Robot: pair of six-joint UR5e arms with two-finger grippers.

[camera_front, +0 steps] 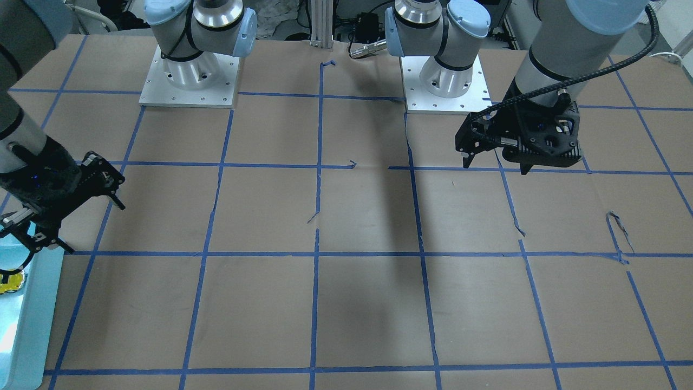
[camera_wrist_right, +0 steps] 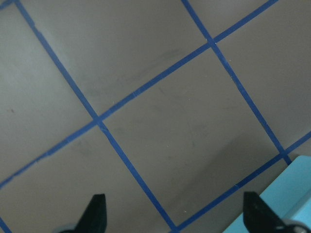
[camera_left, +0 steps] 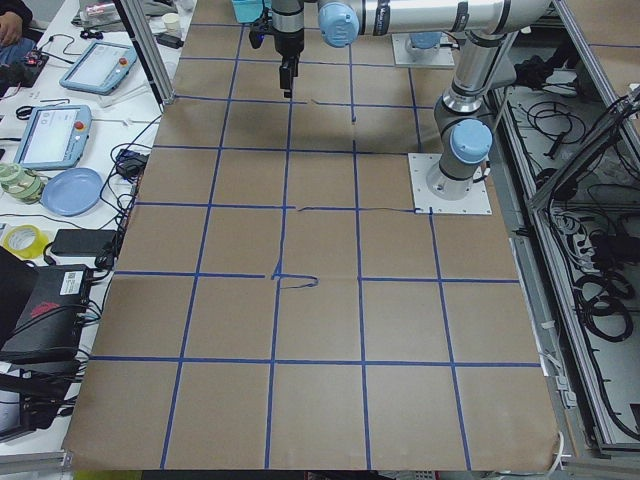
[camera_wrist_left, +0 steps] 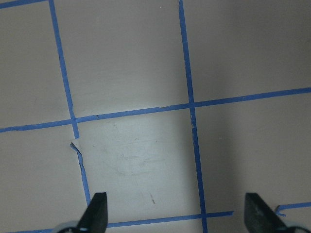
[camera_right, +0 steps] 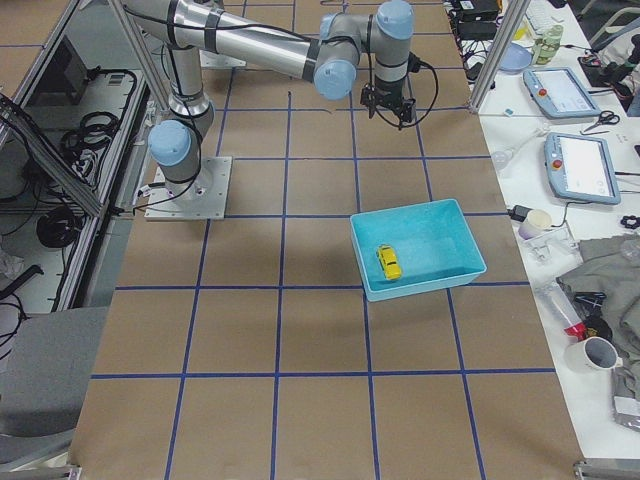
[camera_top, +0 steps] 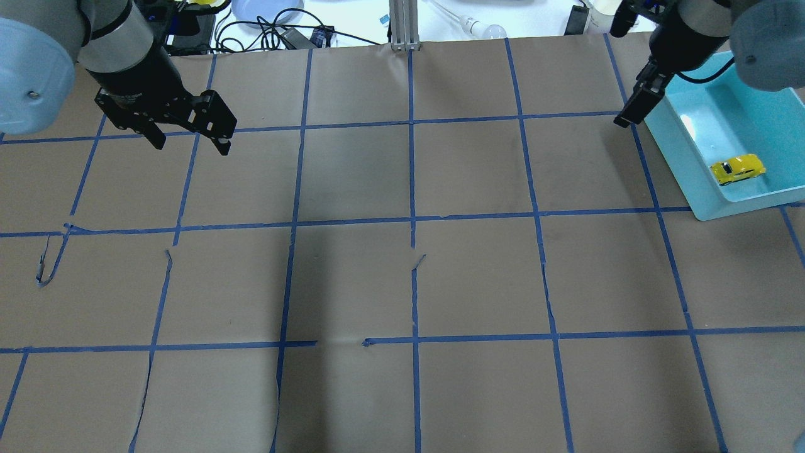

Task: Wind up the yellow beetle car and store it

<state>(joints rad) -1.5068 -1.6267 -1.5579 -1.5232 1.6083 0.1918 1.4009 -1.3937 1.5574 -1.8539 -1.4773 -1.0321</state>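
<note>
The yellow beetle car [camera_top: 737,169] lies inside a cyan bin [camera_top: 748,204] at the table's right end. It also shows in the exterior right view [camera_right: 388,262] in the bin [camera_right: 420,285], and at the left edge of the front view [camera_front: 11,281]. My right gripper [camera_top: 632,107] hangs open and empty above the table beside the bin, apart from the car. Its wrist view shows both fingertips [camera_wrist_right: 95,208] spread over taped paper, with a bin corner [camera_wrist_right: 296,194] at lower right. My left gripper [camera_top: 190,146] is open and empty above the table's far left.
The table is brown paper with a blue tape grid, torn in places. The two arm bases [camera_front: 189,76] [camera_front: 446,81] stand at the robot's edge. Beyond the far edge lie cables, a blue plate [camera_top: 258,9] and a light bulb [camera_top: 487,28].
</note>
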